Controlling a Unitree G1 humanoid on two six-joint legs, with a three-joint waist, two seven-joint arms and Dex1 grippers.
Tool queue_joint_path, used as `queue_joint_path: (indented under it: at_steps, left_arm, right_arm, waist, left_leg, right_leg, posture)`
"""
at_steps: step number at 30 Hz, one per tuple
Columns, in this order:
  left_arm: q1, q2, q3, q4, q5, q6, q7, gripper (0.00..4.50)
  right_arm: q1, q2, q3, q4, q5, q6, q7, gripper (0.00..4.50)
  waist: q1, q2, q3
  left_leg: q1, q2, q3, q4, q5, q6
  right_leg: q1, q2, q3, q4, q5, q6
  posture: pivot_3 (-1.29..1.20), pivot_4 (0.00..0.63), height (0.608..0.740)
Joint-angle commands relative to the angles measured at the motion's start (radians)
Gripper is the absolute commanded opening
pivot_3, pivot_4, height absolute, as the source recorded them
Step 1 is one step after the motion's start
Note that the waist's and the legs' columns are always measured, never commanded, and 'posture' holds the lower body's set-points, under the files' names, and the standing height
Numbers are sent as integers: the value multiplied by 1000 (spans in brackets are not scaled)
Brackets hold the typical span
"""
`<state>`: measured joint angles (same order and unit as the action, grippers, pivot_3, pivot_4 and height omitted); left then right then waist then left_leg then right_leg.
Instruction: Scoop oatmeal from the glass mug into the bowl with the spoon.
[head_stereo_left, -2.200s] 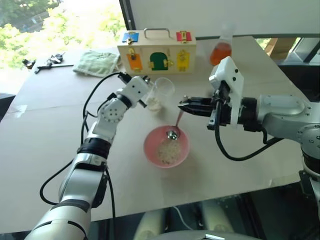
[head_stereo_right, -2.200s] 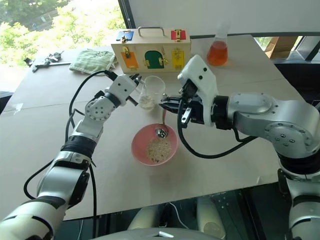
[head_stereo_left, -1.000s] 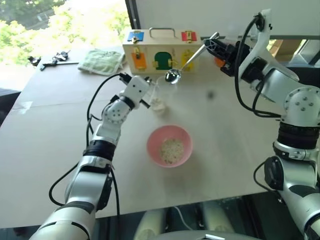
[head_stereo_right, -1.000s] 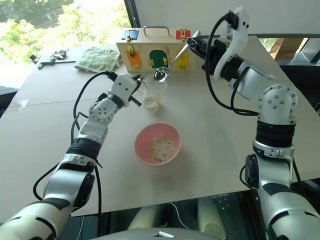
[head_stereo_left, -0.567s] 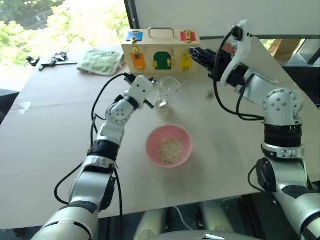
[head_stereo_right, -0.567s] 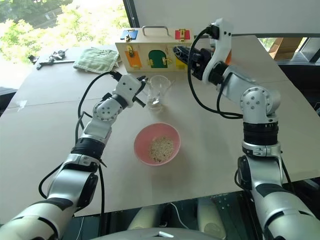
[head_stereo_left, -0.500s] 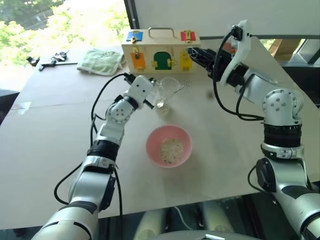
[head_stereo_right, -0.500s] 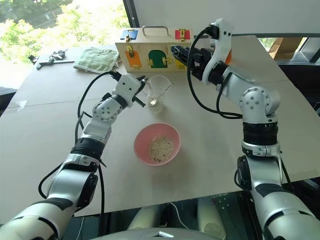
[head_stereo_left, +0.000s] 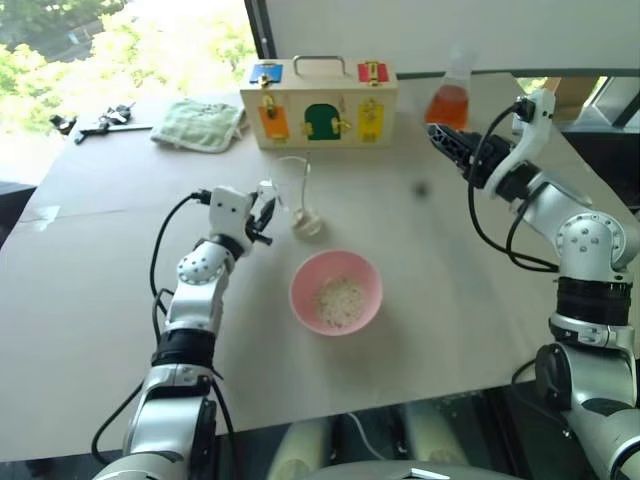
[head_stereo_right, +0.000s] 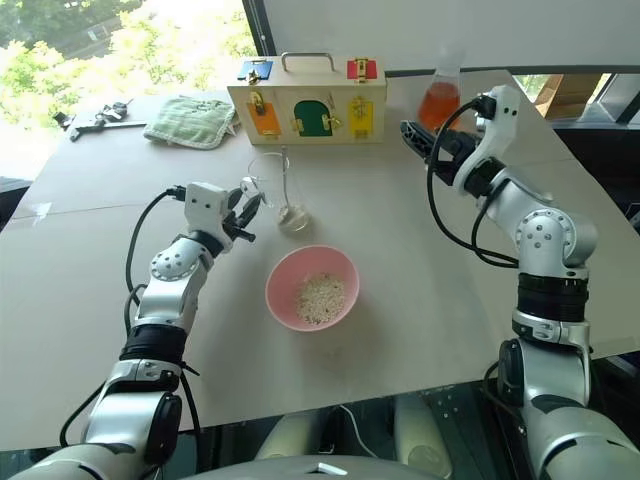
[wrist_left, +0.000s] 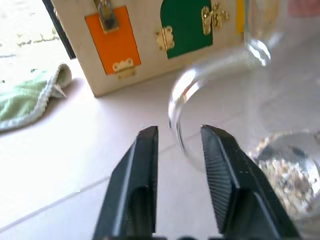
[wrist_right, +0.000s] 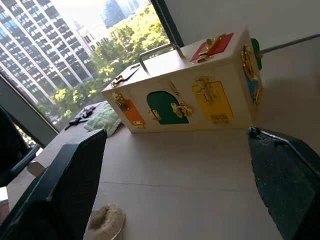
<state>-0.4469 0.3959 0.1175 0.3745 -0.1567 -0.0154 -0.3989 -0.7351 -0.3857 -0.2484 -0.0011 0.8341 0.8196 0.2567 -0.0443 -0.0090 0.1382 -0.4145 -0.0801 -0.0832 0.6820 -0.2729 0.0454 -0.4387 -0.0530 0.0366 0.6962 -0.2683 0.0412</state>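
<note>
The pink bowl sits upright mid-table, a small heap of pale oatmeal inside; the clear glass mug stands just beyond it at eleven o'clock, flakes at its bottom; the silver spoon leans inside the mug, handle up.

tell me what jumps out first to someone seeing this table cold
The round pink plastic bowl with a small heap of pale oatmeal flakes sits mid-table. Just behind it stands the clear glass mug, the left gripper open beside its handle. At the far edge, a wooden latch box with coloured doors stands next to a flask of orange liquid.
</note>
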Motion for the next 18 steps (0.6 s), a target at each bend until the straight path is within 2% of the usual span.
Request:
queue_joint_path:
  at_steps: [1,3,4,9,12,15,18]
  left_arm:
    - [31,8,39,-120,-32,37,9,3350]
    - [72,13,44,-176,-32,58,12,4268]
    - [91,14,47,-207,-39,69,6,4478]
    - [231,27,96,-414,-135,159,-35,4478]
    - [371,44,133,-544,-188,231,-55,4478]
    - [553,74,133,-643,-197,251,-108,4478]
    - [683,96,123,-691,-152,225,-122,4478]
  right_arm:
    - [21,-20,-38,-55,4,-2,7,4500]
    - [54,-31,-58,-66,24,13,17,4500]
    - [74,-39,-63,-76,32,18,30,4500]
    - [230,-89,-47,-179,31,-4,149,4500]
    - [383,-148,-7,-236,-42,-72,261,4500]
    - [569,-245,88,-234,-217,-279,439,4500]
    - [679,-275,125,-181,-316,-474,564,4500]
  waist:
    - [2,0,0]
    - [3,0,0]
    - [3,0,0]
    - [5,0,0]
    - [4,0,0]
    - [7,0,0]
    - [12,1,3]
  left_leg:
    - [0,0,0,0,0,0]
    - [0,0,0,0,0,0]
    - [0,0,0,0,0,0]
    - [0,0,0,0,0,0]
    - [0,0,0,0,0,0]
    - [2,0,0,-2,-1,1]
    - [7,0,1,-3,-2,2]
  right_leg:
    - [0,0,0,0,0,0]
    - [0,0,0,0,0,0]
    - [0,0,0,0,0,0]
    - [0,0,0,-1,0,0]
    - [1,0,0,-1,0,0]
    - [3,0,1,-2,0,0]
    - [9,0,1,-4,0,0]
  posture:
    - [0,150,740]
    - [0,150,740]
    - [0,150,740]
    - [0,150,740]
    - [0,150,740]
    - [0,150,740]
    - [0,150,740]
